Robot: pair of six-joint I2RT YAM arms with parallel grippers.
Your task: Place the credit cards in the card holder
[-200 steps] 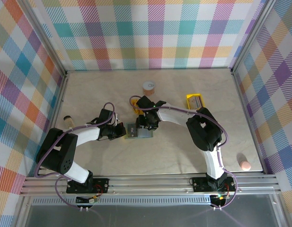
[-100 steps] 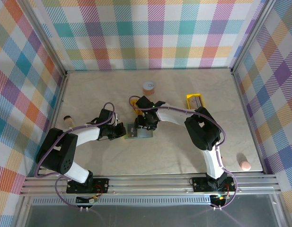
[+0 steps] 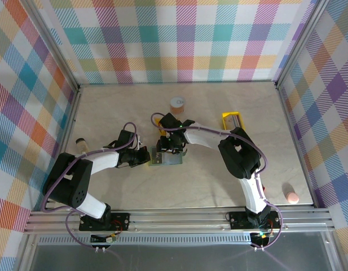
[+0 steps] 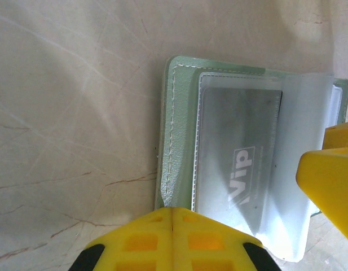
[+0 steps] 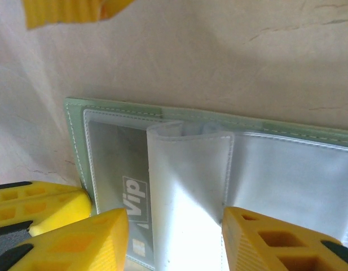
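Table: pale marbled top, checked walls around.
Card holder: lies open mid-table, with a soft green cover and floppy clear sleeves.
Card: grey, stiff, slick — already inside a sleeve.
Left gripper: fingers closed, tips at the holder's edge.
Right gripper: fingers partly apart, astride a loose sleeve.
Handling: light and limp — probably best pinned at the stitched edge, with the sleeve lifted by its lip.

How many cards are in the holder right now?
1: a grey Vip card inside the card holder, in the clear sleeve beside its stitched edge. The other clear sleeves fold over each other, so more cards may be hidden.
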